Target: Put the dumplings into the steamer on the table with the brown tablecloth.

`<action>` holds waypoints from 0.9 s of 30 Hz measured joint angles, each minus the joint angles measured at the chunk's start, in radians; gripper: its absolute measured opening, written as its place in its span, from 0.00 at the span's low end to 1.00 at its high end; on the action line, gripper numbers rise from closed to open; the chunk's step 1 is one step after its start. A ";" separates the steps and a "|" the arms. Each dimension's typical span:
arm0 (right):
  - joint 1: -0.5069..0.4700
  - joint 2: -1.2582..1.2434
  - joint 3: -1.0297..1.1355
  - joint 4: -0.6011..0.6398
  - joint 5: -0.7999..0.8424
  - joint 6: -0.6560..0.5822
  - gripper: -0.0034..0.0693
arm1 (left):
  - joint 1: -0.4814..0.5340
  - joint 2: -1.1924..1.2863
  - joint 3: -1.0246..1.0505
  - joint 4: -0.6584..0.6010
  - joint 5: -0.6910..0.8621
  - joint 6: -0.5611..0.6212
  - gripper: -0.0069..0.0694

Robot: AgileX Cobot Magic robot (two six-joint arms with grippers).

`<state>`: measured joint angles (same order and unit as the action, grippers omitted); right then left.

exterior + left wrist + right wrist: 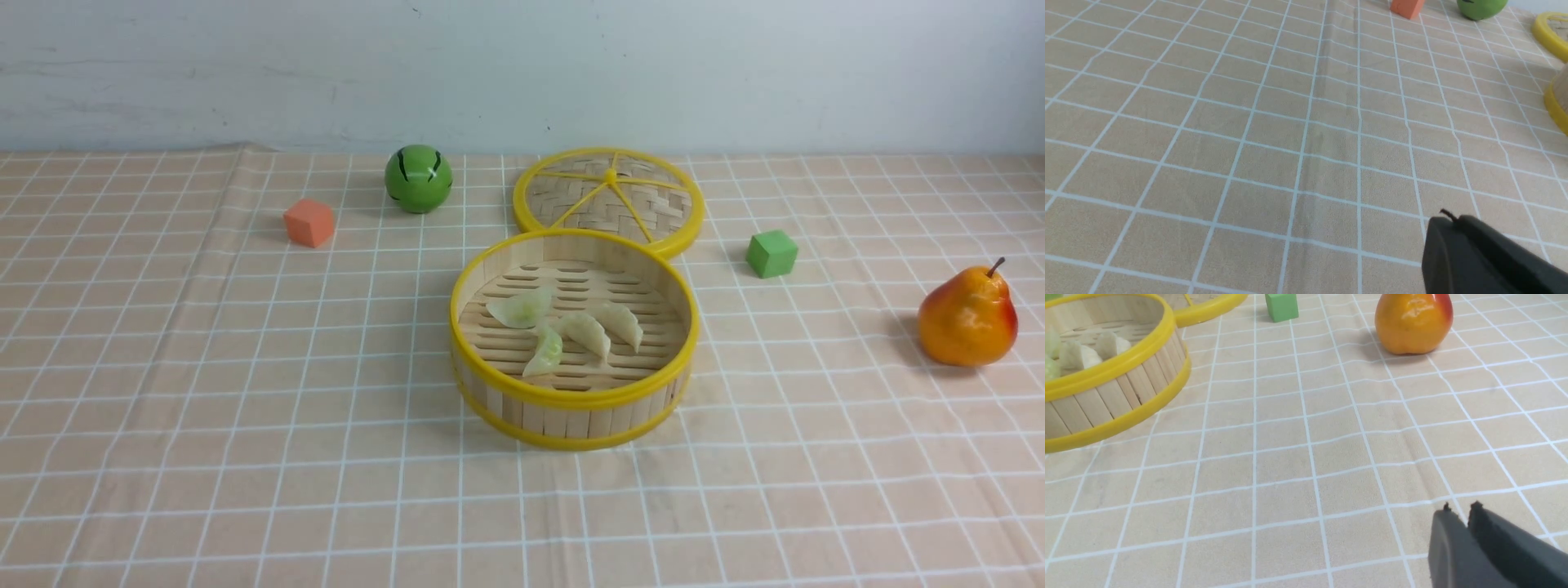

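The round bamboo steamer (571,400) with yellow rims stands mid-table on the brown tablecloth (245,408), which covers the whole table. Several dumplings lie on its slatted floor: pale green ones (521,309) (545,353) and beige ones (586,331) (623,322). Neither arm shows in the front view. My left gripper (1447,218) hangs shut and empty over bare cloth, with the steamer's edge (1557,106) far off. My right gripper (1458,508) shows a narrow gap between its tips with nothing in it, over bare cloth away from the steamer (1118,392) and its dumplings (1079,355).
The flat woven lid (608,200) lies just behind the steamer. A green ball (418,178) and an orange cube (309,222) sit at the back left. A green cube (771,252) and a pear (967,314) are on the right. A pale wall bounds the far edge.
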<state>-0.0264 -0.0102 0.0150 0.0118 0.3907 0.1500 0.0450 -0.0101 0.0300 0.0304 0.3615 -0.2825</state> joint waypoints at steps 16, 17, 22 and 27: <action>0.000 0.000 0.000 0.000 0.000 0.000 0.17 | 0.000 0.000 0.000 0.000 0.000 0.000 0.07; 0.000 0.000 0.000 0.000 0.000 0.000 0.17 | 0.000 0.000 0.000 0.000 0.000 0.000 0.07; 0.000 0.000 0.000 0.000 0.000 0.001 0.18 | 0.000 0.000 0.000 0.000 0.000 0.000 0.07; 0.000 0.000 0.000 0.000 0.000 0.001 0.19 | 0.000 0.000 0.000 0.000 0.000 0.000 0.08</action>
<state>-0.0264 -0.0102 0.0150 0.0118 0.3907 0.1509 0.0450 -0.0101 0.0300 0.0304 0.3615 -0.2825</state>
